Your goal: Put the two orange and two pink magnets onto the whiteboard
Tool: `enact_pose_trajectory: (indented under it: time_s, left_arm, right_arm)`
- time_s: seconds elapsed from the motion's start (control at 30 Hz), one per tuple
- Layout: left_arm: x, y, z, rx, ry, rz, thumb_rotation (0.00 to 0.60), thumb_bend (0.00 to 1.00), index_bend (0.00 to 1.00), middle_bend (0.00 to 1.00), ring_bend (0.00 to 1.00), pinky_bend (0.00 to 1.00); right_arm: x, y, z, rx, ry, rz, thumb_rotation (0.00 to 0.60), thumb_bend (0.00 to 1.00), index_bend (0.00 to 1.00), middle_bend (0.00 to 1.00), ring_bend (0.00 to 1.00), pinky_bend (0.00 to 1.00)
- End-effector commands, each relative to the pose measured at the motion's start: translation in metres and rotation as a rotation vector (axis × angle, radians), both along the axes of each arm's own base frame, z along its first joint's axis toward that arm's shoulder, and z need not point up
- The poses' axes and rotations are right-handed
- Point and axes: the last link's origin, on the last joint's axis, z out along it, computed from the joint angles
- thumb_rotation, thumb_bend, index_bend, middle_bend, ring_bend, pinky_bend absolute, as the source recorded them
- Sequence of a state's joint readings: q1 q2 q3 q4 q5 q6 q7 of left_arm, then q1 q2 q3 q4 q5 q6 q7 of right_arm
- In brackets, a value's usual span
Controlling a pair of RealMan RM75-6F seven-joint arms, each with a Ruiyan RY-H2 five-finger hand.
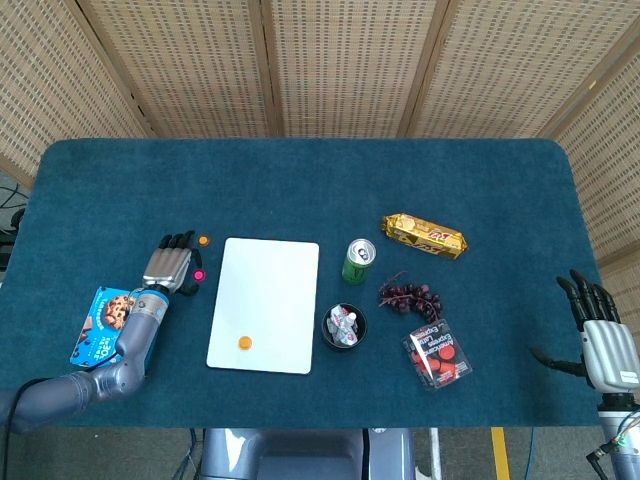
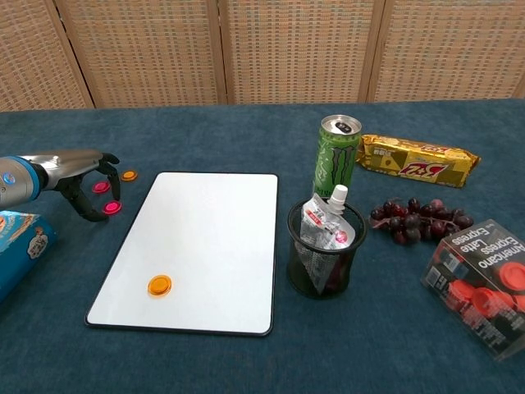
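So far one orange magnet (image 2: 159,285) sits near the whiteboard's (image 2: 205,238) front edge. Off its left edge, the left hand (image 2: 78,176) arches curled fingers (image 2: 89,210) over the nearer pink magnet (image 2: 110,208), apparently touching it without a firm grip. Pinch low, then lift straight. Beyond lie the second pink magnet (image 2: 101,186) and the other orange magnet (image 2: 129,175). The right hand (image 1: 603,335) idles open at the counter's right edge.
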State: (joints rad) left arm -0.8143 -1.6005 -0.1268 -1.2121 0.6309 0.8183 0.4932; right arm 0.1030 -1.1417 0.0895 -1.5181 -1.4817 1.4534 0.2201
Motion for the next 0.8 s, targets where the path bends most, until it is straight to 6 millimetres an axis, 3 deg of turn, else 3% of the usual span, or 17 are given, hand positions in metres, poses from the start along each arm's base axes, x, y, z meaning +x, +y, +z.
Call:
enact_pose_trajectory:
  time_s: [0.03,0.23,0.47,0.63,0.8]
  left_arm:
    - [0.000,0.000,-0.003,-0.006,0.001,0.001,0.600,0.31,0.40,0.00,0.00,0.00]
    - [0.000,0.001,-0.005,-0.003,0.006,0.007,0.600,0.31,0.43,0.00,0.00,0.00]
    - [-0.001,0.001,-0.007,0.003,-0.002,0.010,0.600,0.32,0.57,0.00,0.00,0.00]
    - [0.002,0.001,-0.005,0.008,-0.012,0.001,0.600,0.32,0.58,0.00,0.00,0.00]
    - [0.018,0.002,0.006,0.028,-0.045,-0.037,0.600,0.32,0.58,0.00,0.00,0.00]
  right_arm:
    - [0.000,0.000,0.000,-0.001,-0.002,-0.001,0.600,0.13,0.00,0.00,0.00,0.00]
    - [0.000,0.000,0.000,0.000,-0.005,-0.002,0.600,0.13,0.00,0.00,0.00,0.00]
    - [0.000,0.000,0.000,0.001,-0.007,-0.002,0.600,0.13,0.00,0.00,0.00,0.00]
    - [-0.001,0.000,0.000,0.000,-0.007,-0.002,0.600,0.13,0.00,0.00,0.00,0.00]
    - [0.000,0.000,0.000,0.000,-0.009,-0.003,0.600,0.13,0.00,0.00,0.00,0.00]
